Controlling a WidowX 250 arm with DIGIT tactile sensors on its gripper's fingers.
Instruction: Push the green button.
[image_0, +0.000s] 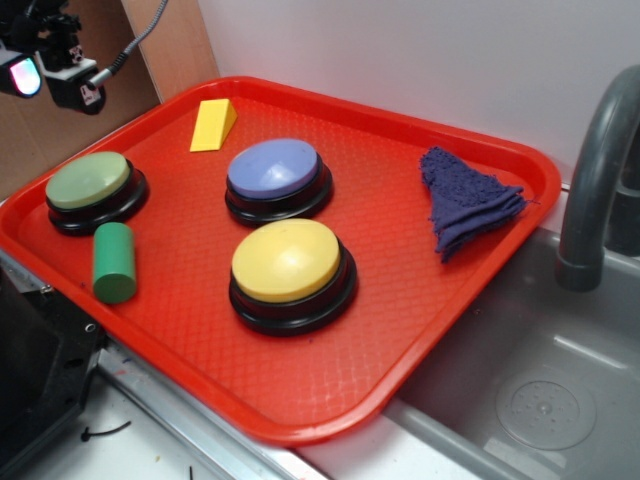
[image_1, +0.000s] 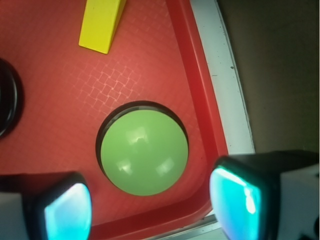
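The green button (image_0: 88, 181) sits at the red tray's (image_0: 400, 330) far-left corner, untouched. The tool (image_1: 150, 205) hovers above it, fingers apart and empty. This looks like the approach step; next, descend straight onto the dome's centre.

A red tray (image_0: 480, 300) with a raised rim and a fine grid texture carries everything. The green button (image_0: 90, 185) sits near its left corner, with a dark green cylinder (image_0: 114, 262) lying just in front of it. A yellow wedge (image_0: 213, 125) rests by the far rim. The blue button (image_0: 276, 177) and the yellow button (image_0: 290, 272) sit mid-tray, close together. A folded blue cloth (image_0: 465, 201) lies toward the right side.
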